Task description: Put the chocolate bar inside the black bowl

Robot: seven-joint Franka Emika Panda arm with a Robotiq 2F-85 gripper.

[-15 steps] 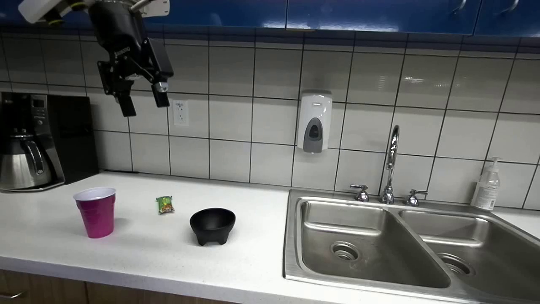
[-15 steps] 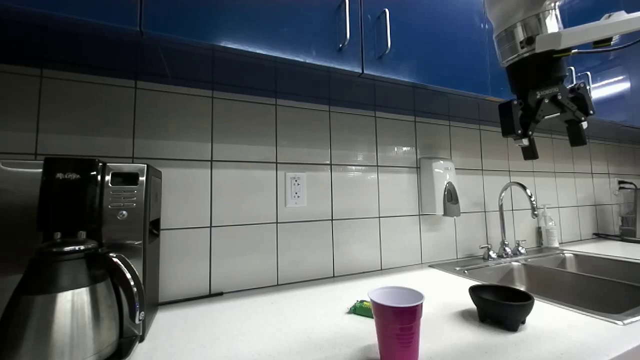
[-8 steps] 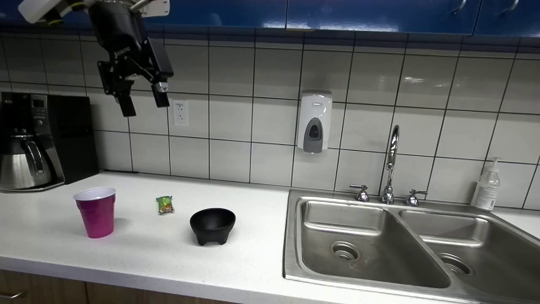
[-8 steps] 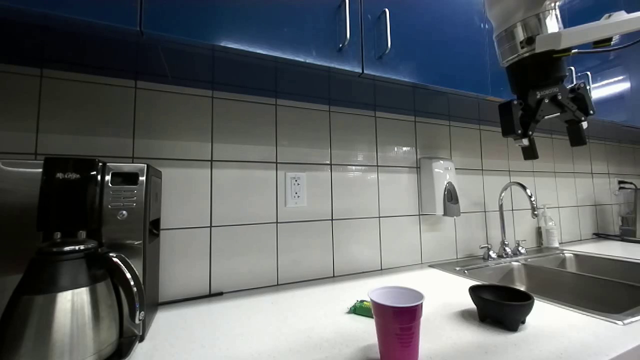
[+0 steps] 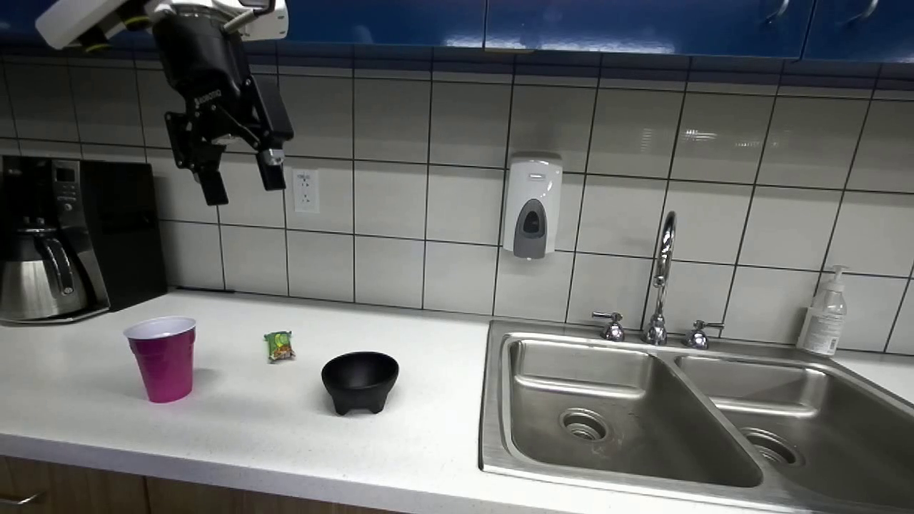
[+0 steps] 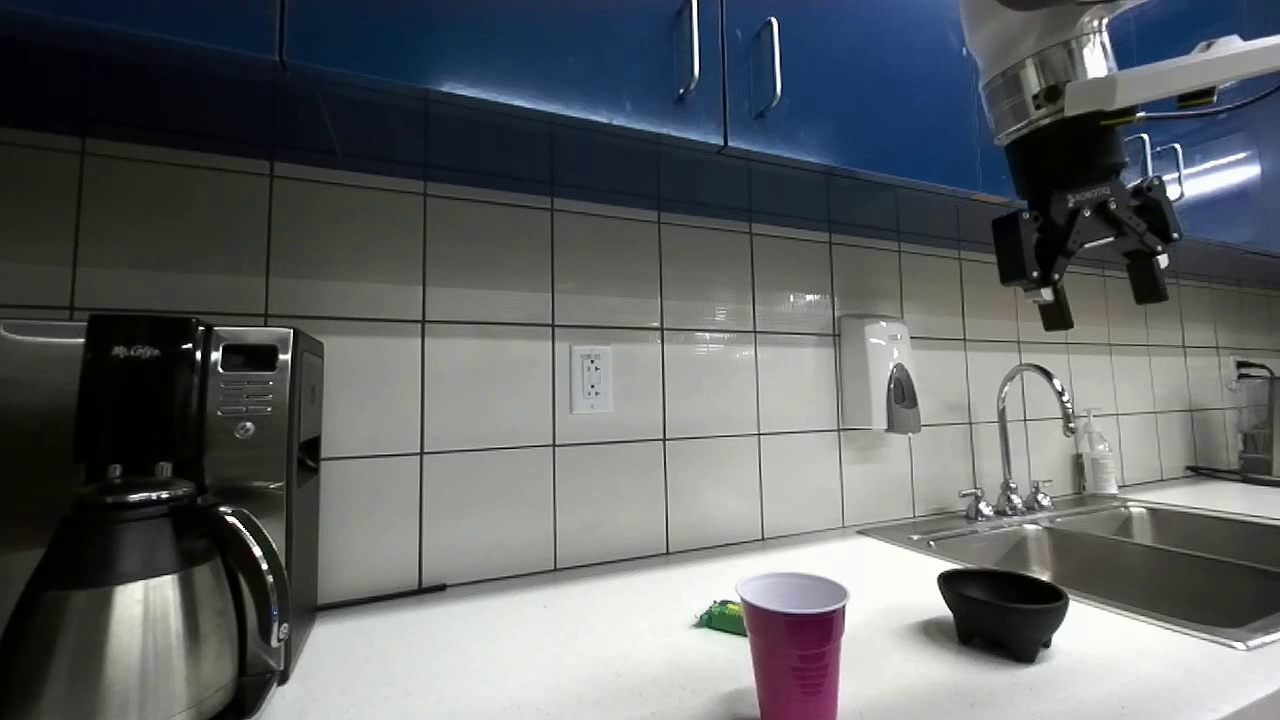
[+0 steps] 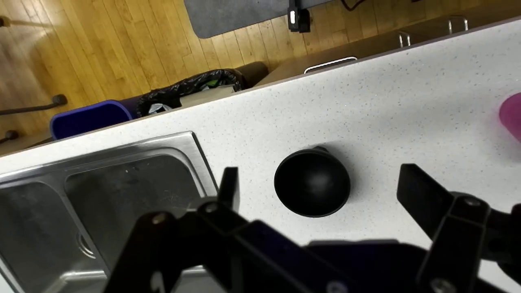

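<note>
White tiles point(image 5: 464, 200) with dark joints line the kitchen, and glossy blue cupboards point(image 5: 628, 25) run above them. Below stretches a pale, finely speckled counter point(image 5: 250, 428), with a steel double sink point(image 5: 494, 400) set into it and a curved tap point(image 5: 663, 264) rising at the back. On the tiles I see a soap dispenser point(image 5: 532, 207) and a power outlet point(image 5: 306, 190); a coffee maker point(image 5: 125, 228) stands on the counter, well away from the sink. Past the counter's front edge, the wrist view shows me a wooden floor point(image 7: 134, 49) and a blue bin point(image 7: 91, 118).

My end effector point(image 5: 243, 187) hangs high above the counter, its jaws spread wide and holding nothing. From the wrist I see the black bowl point(image 7: 311, 183) between the jaws, well below them. It stands upright on stubby feet, near the sink. The chocolate bar point(image 5: 279, 346), in its green wrapper, lies on the counter outside the bowl, between it and the pink cup point(image 5: 168, 364), set further back toward the tiles. In an exterior view the pink cup point(image 6: 797, 650) hides part of it.
</note>
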